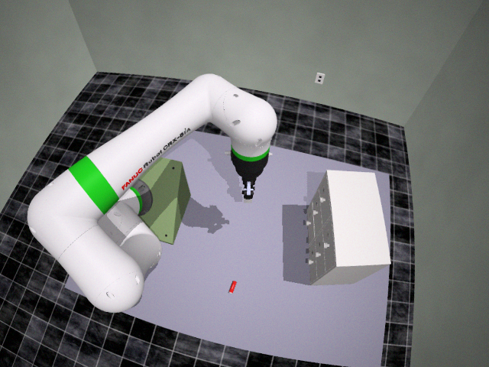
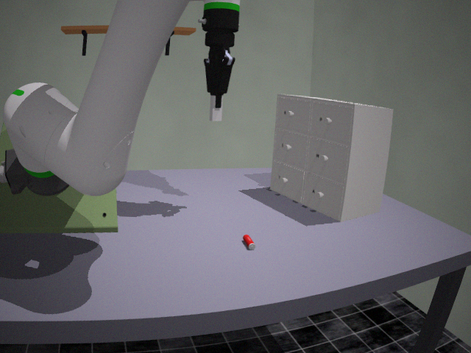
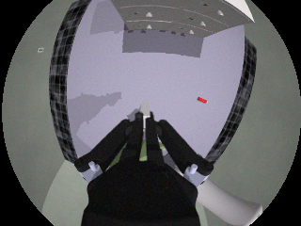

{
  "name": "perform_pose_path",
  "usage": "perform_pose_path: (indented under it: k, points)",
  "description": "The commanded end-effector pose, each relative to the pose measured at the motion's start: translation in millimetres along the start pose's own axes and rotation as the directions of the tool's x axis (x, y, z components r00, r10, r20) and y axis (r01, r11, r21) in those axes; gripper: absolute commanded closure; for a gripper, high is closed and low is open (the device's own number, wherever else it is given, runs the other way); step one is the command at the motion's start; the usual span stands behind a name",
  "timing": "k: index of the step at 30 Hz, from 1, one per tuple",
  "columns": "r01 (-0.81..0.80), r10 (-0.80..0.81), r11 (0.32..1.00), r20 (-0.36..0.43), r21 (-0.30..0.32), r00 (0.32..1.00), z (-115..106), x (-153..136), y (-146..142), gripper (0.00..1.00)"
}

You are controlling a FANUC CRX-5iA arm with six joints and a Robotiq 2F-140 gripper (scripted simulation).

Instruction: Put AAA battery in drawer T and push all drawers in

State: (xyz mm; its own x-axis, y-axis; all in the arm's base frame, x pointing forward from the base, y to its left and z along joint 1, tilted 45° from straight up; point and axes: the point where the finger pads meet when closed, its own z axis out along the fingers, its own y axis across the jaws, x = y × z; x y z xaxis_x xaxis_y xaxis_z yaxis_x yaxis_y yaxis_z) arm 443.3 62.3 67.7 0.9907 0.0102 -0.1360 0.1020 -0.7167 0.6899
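A small red AAA battery (image 1: 232, 287) (image 2: 248, 241) (image 3: 202, 100) lies on the grey table near its front edge. The white small chest (image 1: 355, 217) (image 2: 365, 159) stands at the right with six drawers, all pushed in; the letters on them are too small to read. My gripper (image 1: 248, 197) (image 2: 215, 114) (image 3: 145, 107) is shut and empty. It points straight down, high above the middle of the table, well left of the chest and far behind the battery.
The arm's green base block (image 1: 166, 197) (image 2: 87, 212) stands at the table's left. A wooden shelf (image 2: 76, 29) hangs on the back wall. The table (image 1: 244, 252) (image 2: 190, 273) has a curved front edge.
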Motion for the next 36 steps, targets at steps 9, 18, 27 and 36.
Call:
perform_pose_path:
  k: [9, 18, 27, 36]
  points:
    - [-0.002, 0.002, 1.000, 0.014, -0.008, 1.000, 1.2, -0.1, -0.2, 0.00]
    - [-0.002, 0.002, 1.000, 0.014, -0.008, 1.000, 1.2, -0.1, -0.2, 0.00]
    - [-0.002, 0.002, 1.000, 0.014, -0.008, 1.000, 1.2, -0.1, -0.2, 0.00]
    - [-0.002, 0.002, 1.000, 0.014, -0.008, 1.000, 1.2, -0.1, -0.2, 0.00]
